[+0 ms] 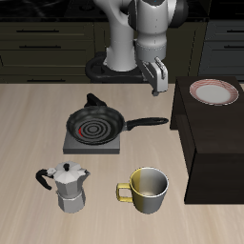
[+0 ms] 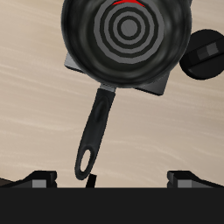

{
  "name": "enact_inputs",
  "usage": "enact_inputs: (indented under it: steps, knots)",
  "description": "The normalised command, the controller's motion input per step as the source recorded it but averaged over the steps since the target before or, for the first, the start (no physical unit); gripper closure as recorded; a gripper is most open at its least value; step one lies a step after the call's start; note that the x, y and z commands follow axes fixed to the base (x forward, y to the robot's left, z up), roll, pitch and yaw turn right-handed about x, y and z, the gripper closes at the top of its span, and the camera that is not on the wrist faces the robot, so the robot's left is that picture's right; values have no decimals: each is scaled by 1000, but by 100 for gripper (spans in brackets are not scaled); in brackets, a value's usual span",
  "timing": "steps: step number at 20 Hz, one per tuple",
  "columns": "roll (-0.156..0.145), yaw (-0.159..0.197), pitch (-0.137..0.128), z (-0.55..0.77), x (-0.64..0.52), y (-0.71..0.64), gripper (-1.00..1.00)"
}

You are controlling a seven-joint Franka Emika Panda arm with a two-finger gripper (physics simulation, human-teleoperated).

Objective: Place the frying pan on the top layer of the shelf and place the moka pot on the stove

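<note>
With jaws spread, the gripper (image 1: pixel 158 76) hangs above the frying pan (image 1: pixel 95 124) handle; an off-centre grasp could tip it.

Exterior view: shelf (image 1: pixel 214 143) cut off at frame edge, far side unseen. Frying pan (image 1: pixel 93 125) covers most of stove (image 1: pixel 72 145); coil hidden under it. Gripper (image 1: pixel 158 78) finger gap wide, jaws open. Wrist view: pan rim cropped.
</note>
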Motion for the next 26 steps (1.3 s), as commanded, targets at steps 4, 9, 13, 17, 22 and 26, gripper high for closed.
enact_inputs:
  steps: [4, 9, 13, 17, 22, 26]
  knots:
    - [12, -1, 9, -112, 87, 55, -100]
    - [42, -6, 36, -258, 123, 209, -100]
    - [38, 9, -24, -140, 158, 32, -100]
    - [-24, 11, 20, -249, 239, -139, -100]
    - [2, -12, 23, -158, 146, -59, -100]
    - [1, -23, 15, -150, 45, -44, -100]
